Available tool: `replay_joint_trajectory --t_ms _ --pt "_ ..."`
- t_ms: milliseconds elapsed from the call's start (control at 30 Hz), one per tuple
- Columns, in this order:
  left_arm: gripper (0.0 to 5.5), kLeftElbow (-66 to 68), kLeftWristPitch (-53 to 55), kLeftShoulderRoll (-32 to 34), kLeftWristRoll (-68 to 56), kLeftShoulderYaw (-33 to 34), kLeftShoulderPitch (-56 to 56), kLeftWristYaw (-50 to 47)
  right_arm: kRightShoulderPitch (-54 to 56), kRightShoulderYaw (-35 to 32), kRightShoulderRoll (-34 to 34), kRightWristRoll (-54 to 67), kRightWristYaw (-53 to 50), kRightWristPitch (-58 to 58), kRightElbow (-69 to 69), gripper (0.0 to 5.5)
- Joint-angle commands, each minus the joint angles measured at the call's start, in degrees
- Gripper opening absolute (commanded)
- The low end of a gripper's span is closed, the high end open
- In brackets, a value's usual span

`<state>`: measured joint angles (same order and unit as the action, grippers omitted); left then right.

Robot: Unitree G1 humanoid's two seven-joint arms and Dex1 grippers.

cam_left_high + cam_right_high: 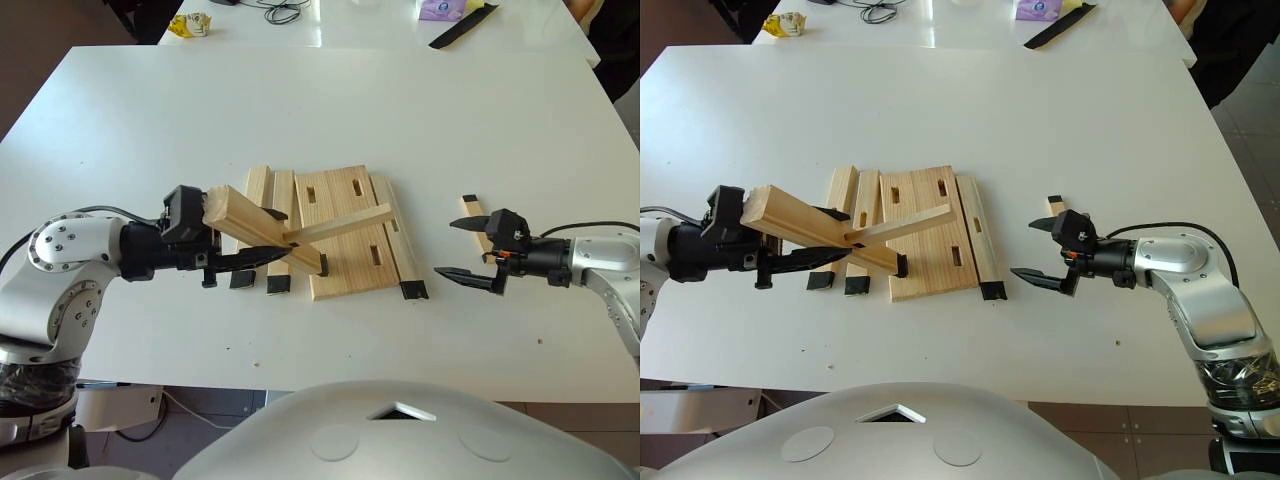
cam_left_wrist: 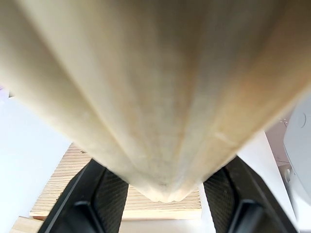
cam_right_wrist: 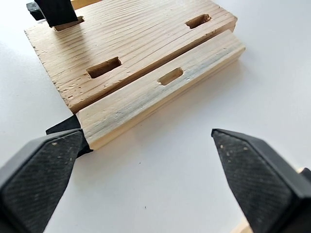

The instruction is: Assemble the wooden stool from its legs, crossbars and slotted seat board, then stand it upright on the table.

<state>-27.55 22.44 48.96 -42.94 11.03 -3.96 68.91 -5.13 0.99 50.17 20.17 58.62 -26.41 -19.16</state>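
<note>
My left gripper (image 1: 265, 237) is shut on a wooden leg (image 1: 262, 228) and holds it tilted above the left part of the slotted seat board (image 1: 352, 268). A crossbar (image 1: 345, 224) sticks out of that leg and reaches over the board. In the left wrist view the leg (image 2: 160, 97) sits between the black fingers (image 2: 99, 194). Two more legs (image 1: 270, 188) lie along the board's left side, and another leg (image 3: 163, 83) lies against its right side. My right gripper (image 1: 446, 248) is open just above the table, right of the board. A short wooden piece (image 1: 473, 213) lies beside it.
The white table (image 1: 150, 130) has free room to the left, behind and in front of the parts. Along the far edge lie a yellow object (image 1: 190, 25), cables (image 1: 285, 12), a purple packet (image 1: 440, 10) and a black strip (image 1: 460, 28).
</note>
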Motion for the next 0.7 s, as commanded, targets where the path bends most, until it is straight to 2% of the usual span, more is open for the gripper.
replay_joint_trajectory --t_ms 33,367,700 --pt "2.07 -1.4 0.4 -0.8 0.0 -0.6 -0.4 -1.2 1.0 0.1 -0.1 -0.4 -0.2 0.4 0.1 4.86" --pt "2.07 -0.1 -4.2 -1.3 4.1 -1.8 -2.5 -0.2 1.5 0.1 0.2 -0.5 0.4 0.7 0.6 4.86" --pt "2.07 3.4 -4.4 -0.1 3.9 -1.1 1.5 0.8 1.5 0.4 0.0 -0.7 0.2 0.7 0.8 4.86"
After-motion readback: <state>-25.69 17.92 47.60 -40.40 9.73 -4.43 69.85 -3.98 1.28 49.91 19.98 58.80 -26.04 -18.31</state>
